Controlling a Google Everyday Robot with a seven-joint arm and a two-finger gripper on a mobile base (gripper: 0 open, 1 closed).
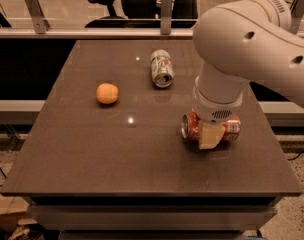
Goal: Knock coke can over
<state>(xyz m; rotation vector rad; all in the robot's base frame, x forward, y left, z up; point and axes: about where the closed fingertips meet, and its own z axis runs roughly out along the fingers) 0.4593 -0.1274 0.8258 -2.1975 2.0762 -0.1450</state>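
The red coke can point(191, 127) lies on its side on the brown table point(117, 159), right of centre, with its silver top facing left. My gripper point(211, 133) hangs straight down from the big white arm point(242, 44) and sits directly over the middle of the can, hiding that part of it. The can's other end point(233, 128) shows to the right of the gripper.
A white-and-green can point(162, 68) lies on its side at the back of the table. An orange fruit point(107, 93) sits to the left of centre. Beyond the table's far edge are a railing point(92, 32) and an office chair point(104, 1).
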